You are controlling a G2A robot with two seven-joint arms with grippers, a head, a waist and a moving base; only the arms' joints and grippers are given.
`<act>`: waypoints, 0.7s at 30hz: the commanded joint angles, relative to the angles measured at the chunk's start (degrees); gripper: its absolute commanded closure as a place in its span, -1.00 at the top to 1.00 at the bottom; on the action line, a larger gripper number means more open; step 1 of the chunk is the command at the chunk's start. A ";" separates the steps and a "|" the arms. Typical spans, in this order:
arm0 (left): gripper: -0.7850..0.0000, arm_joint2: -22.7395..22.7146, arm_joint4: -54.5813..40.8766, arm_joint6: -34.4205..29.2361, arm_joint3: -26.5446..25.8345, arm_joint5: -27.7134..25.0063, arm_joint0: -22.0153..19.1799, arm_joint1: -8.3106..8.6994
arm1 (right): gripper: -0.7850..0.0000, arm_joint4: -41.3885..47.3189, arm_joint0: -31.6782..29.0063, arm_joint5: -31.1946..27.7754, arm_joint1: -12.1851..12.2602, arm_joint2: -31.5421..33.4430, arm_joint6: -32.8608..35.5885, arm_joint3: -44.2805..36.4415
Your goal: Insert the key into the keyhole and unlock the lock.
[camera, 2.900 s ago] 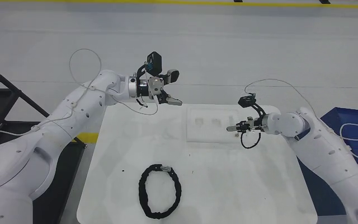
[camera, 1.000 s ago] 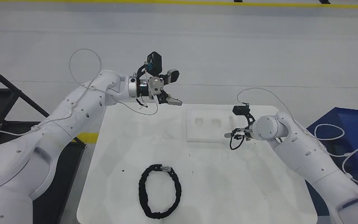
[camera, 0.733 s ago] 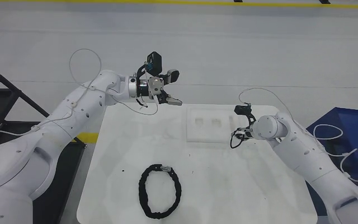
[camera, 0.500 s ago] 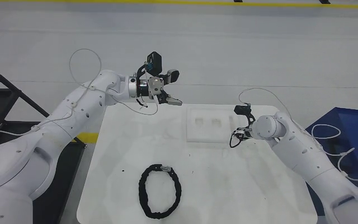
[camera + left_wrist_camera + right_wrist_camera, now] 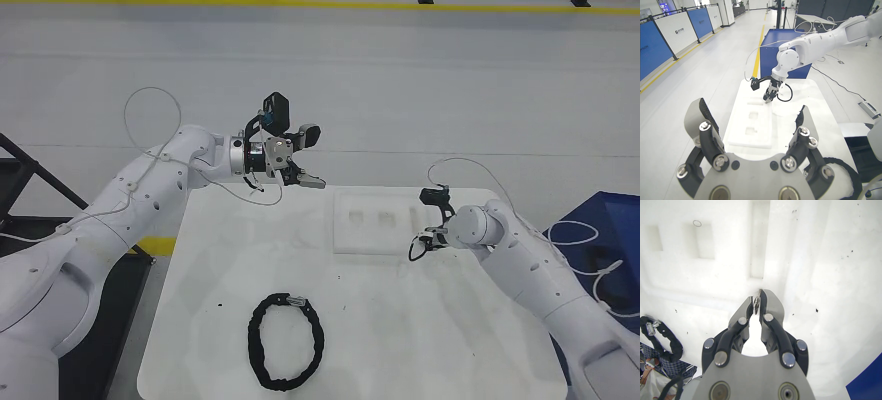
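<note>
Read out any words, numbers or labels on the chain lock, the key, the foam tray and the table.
chain lock: no text; any marks on its metal cylinder are too small to tell.
key, pinched in the right hand: nothing readable.
foam tray: no text.
table: no text, just dark specks.

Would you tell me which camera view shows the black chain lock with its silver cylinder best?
The top view: the black chain lock lies whole, a closed loop on the white table. The right wrist view shows one arc with the silver cylinder; the left wrist view shows a short black stretch.
</note>
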 commanded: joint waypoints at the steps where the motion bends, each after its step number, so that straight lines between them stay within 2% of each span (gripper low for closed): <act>1: 1.00 0.00 0.00 0.00 0.00 0.00 0.00 0.00 | -0.76 -0.07 0.06 -0.09 -0.24 0.02 -0.21 0.61; 6: 1.00 0.00 0.00 0.00 0.00 0.00 0.00 0.00 | -0.77 -0.35 0.20 0.15 -1.05 -0.15 -0.71 2.11; 9: 1.00 0.00 0.00 0.00 0.00 0.00 0.00 0.00 | -1.00 -0.66 0.44 0.16 -1.51 -0.28 -0.58 2.84; 21: 1.00 0.00 0.00 0.00 0.00 0.00 0.00 0.00 | -1.00 -4.48 1.07 2.83 -1.30 1.75 1.39 -0.09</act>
